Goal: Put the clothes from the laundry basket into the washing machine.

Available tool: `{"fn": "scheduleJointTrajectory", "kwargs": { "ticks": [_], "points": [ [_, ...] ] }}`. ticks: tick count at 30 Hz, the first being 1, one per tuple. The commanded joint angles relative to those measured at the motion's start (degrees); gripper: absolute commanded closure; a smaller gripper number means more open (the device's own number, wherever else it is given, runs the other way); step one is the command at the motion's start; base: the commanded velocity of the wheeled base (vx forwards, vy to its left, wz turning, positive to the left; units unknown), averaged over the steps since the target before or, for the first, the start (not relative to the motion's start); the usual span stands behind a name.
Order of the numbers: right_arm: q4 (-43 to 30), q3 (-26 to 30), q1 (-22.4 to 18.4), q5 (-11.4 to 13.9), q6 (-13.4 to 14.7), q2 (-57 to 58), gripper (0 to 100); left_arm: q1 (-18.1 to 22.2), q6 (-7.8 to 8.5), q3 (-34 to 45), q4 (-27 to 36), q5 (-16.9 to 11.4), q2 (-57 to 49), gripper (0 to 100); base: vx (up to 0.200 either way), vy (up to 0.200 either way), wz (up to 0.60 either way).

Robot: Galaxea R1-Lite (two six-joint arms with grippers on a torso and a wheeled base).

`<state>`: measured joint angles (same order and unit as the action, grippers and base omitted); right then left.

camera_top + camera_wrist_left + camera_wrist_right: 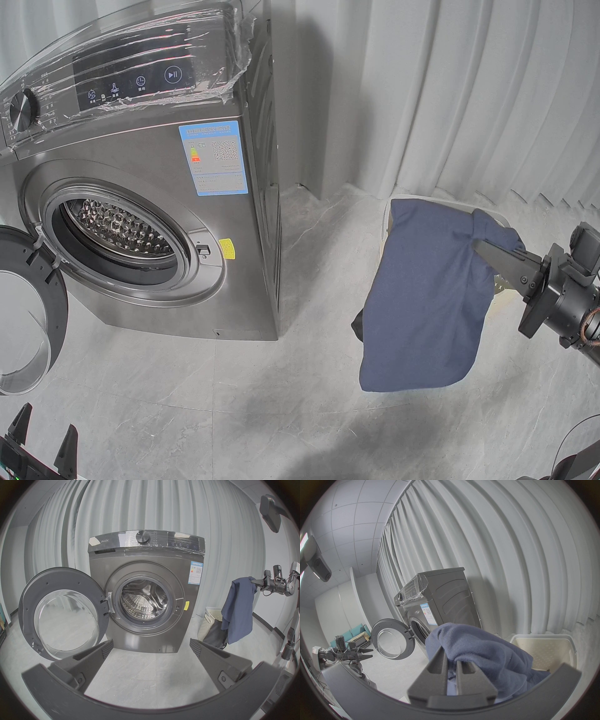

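- Head view: right pincer [482, 247] pinches a blue shirt [425, 300], held above the laundry basket [208, 620] so it hangs free.
- Open door [25, 312] leaves the washing machine [125, 237] ready.
- Spread, left pincer [47, 422] sits low near the door.

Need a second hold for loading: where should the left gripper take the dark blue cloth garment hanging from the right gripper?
Probably the lower hem corner of the dark blue cloth garment, coming from the side facing the grey front-loading washing machine. The right gripper is shut on its bunched top, so the cloth hangs flat and free below.
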<state>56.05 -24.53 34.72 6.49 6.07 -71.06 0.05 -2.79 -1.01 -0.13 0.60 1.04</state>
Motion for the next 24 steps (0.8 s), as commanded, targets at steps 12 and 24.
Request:
{"fn": "scheduleJointTrajectory", "kwargs": {
  "ticks": [12,24],
  "points": [
    [-0.07,0.09,0.0,0.02,0.08,0.04,100,0.04,-0.02,1.01,-0.04,0.02,-0.86,0,-0.2,0.0,0.0],
    [-0.24,0.27,0.0,0.02,0.08,0.04,100,0.04,-0.11,1.01,0.05,0.02,-0.86,0,0.0,0.0,0.0]
  ]
}}
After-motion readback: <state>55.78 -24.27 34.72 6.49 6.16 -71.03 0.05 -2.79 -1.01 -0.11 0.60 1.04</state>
